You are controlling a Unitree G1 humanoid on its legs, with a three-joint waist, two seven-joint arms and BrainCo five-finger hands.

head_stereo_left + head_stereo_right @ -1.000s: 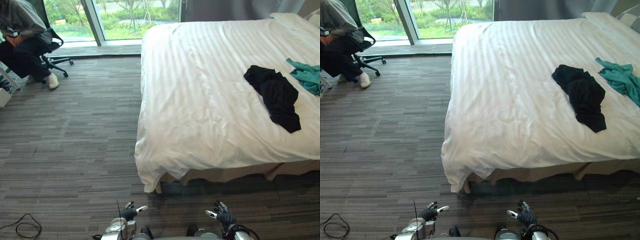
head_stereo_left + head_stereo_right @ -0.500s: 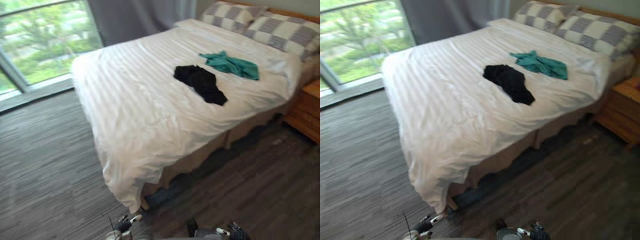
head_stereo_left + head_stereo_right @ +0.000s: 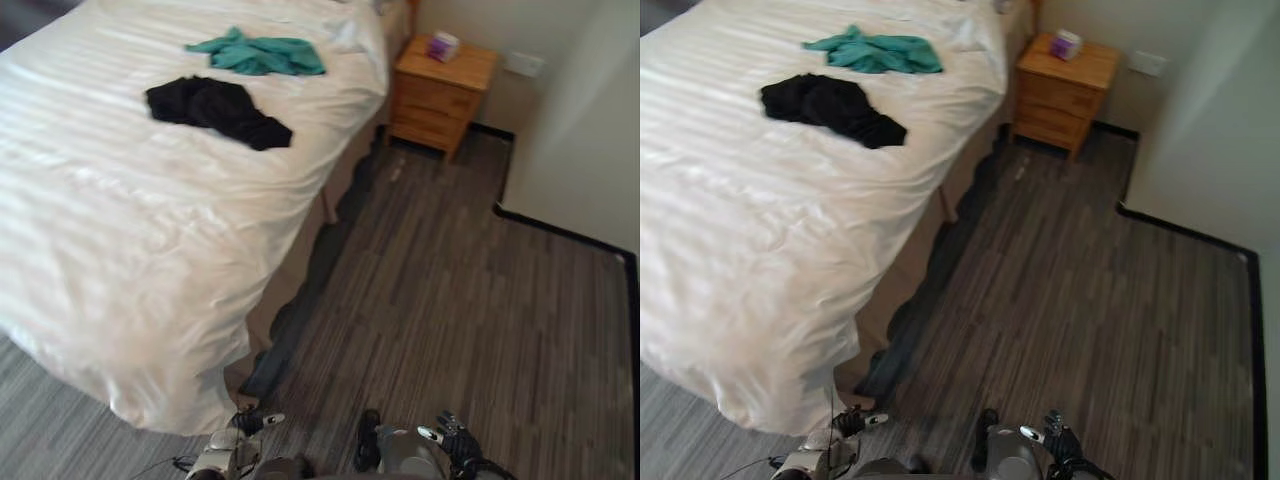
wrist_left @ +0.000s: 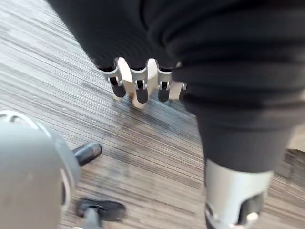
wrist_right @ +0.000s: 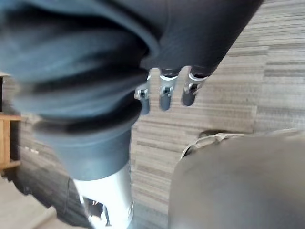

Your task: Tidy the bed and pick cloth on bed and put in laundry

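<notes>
Bed (image 3: 110, 230): white striped cover, wrinkled toward the near corner, which hangs down to the floor (image 3: 450, 290).
Black cloth (image 3: 215, 108): crumpled on top of the cover, toward the bed's far part, near the edge that faces the open floor.
Teal cloth (image 3: 258, 55): crumpled just beyond the black cloth, farther up the bed; the 2 lie near each other, but contact cannot be told.
Left robot hand (image 3: 252, 421): low at the bottom of the head view, over the floor beside the bed's near corner; fingers (image 4: 138, 88) hang straight and relaxed, holding nothing.
Right robot hand (image 3: 455, 442): low over bare floor, farther from the bed than the left; fingers (image 5: 164, 93) loose and straight, holding nothing.
Cloth to hands: both cloths lie well apart from both hands, up the bed and to the robot's left.
Nightstand (image 3: 440, 95): wooden, by the bed's far end, a small box (image 3: 443, 46) on top.
</notes>
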